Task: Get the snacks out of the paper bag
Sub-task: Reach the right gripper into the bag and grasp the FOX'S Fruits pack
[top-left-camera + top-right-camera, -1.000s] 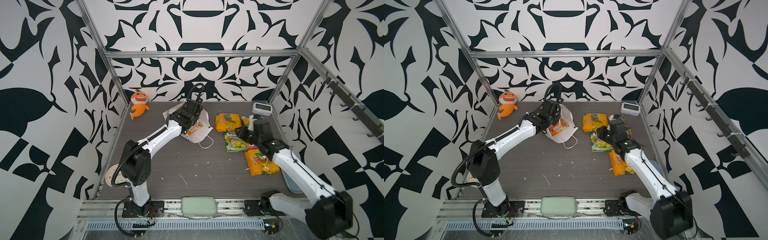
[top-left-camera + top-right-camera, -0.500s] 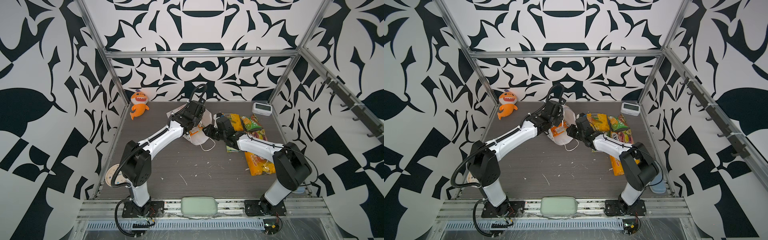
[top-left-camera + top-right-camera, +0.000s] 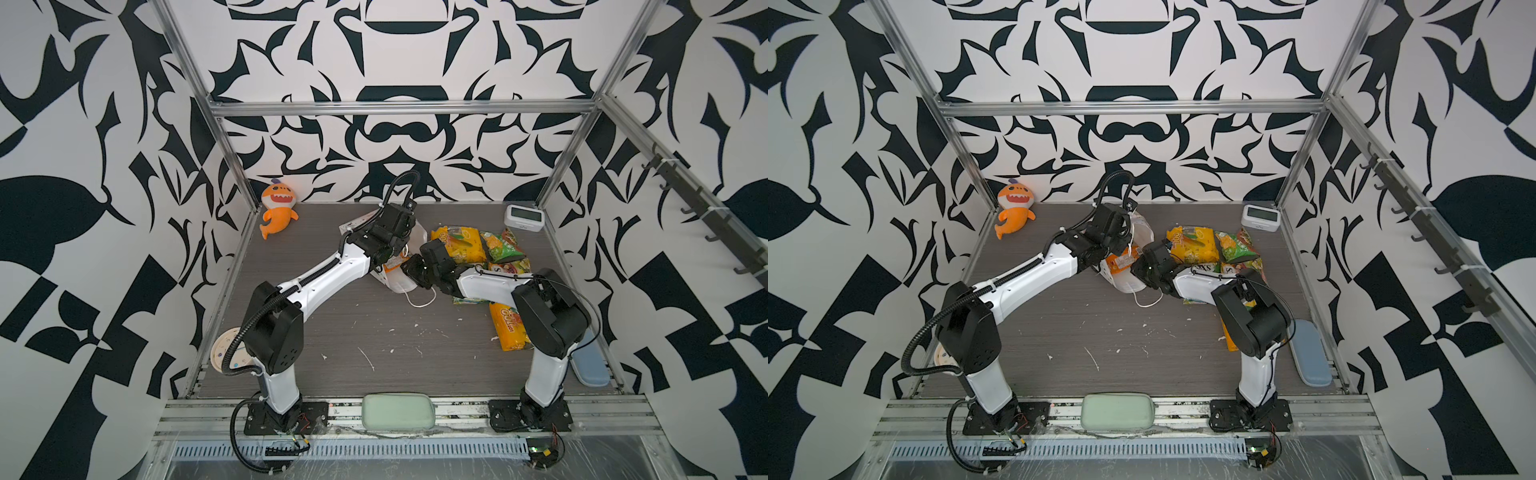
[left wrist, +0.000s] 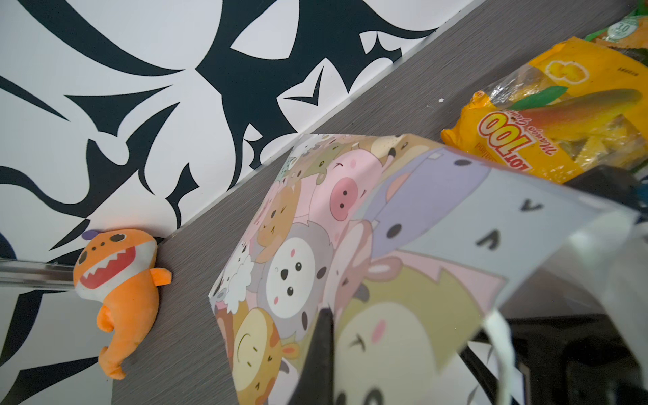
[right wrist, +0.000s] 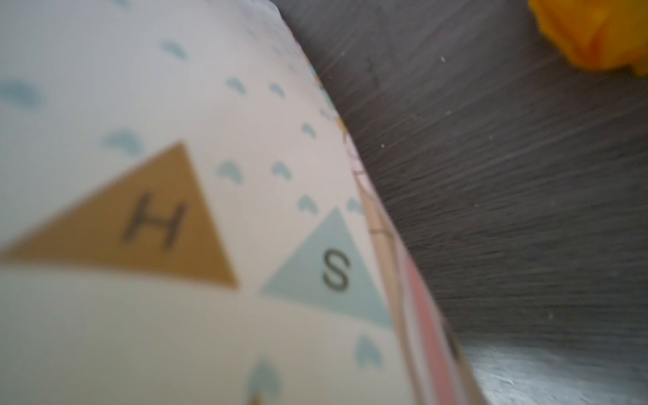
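A: Where is the bag [image 3: 398, 283], and which way does it lie?

B: On its side on the bench [image 3: 374, 332], towards the back. Its long axis runs on a slant, bottom to the back left and mouth to the front right, so the mouth faces the right arm.

A: And the claws?

B: The left claw [image 3: 394, 237] is pressed together on the bag's upper wall near the mouth, pinching the paper and holding the mouth agape. The right claw [image 3: 410, 267] is right at that mouth. Its wrist view shows only the bag's bunting side, blurred, with no finger in sight. I cannot tell whether it is spread or closed.

A: What is inside?

B: One orange packet [image 3: 392, 262] shows in the mouth in both top views, just beside the right claw on its left. The other snacks [image 3: 459, 245] lie out on the bench to the right, beside and partly under the right arm: yellow, green, orange-red.

A: So the move?

B: My judgement is that the right arm is nearer and roughly in line with the axis. It should reach in along it and draw the packet out the same way.

A: Handling?

B: The packet is glossy film, slack and slippery, so take it by an edge. The bag is stiff, smooth paper, light enough to slide if the left claw lets go. The white cord [image 3: 422, 300] trails on the bench below the mouth and could snag.
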Controlling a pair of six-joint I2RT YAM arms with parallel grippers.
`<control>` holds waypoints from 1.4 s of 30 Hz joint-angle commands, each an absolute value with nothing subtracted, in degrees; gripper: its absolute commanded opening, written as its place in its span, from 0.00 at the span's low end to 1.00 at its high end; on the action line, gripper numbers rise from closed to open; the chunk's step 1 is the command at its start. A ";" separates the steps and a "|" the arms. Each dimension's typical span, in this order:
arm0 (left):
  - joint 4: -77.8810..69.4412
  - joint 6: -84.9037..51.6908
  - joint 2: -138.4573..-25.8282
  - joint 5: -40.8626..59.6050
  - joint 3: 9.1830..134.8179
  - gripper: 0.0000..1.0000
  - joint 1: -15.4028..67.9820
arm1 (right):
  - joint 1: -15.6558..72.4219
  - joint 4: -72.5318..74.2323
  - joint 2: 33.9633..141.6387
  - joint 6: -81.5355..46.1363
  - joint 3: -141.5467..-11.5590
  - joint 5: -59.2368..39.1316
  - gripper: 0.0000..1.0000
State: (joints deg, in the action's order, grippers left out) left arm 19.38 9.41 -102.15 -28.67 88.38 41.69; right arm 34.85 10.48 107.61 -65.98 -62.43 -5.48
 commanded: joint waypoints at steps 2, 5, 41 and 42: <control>18.70 8.27 -101.60 -28.48 90.87 0.00 42.18 | 35.42 14.06 108.47 -70.07 -65.34 -4.64 0.45; 18.83 8.35 -101.44 -28.52 90.93 0.00 42.53 | 35.71 14.39 109.86 -71.57 -66.22 -4.12 0.48; 17.30 9.35 -101.59 -30.59 88.37 0.00 42.34 | 36.85 25.61 117.28 -78.47 -69.86 1.38 0.00; 17.49 9.26 -101.90 -30.59 88.63 0.00 42.19 | 36.89 25.65 116.85 -78.14 -69.42 1.03 0.00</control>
State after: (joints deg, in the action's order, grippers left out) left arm 19.97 10.28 -102.19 -31.22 87.61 42.30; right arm 36.53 24.14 119.61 -79.46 -69.65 2.15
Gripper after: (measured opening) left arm 0.041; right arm 0.048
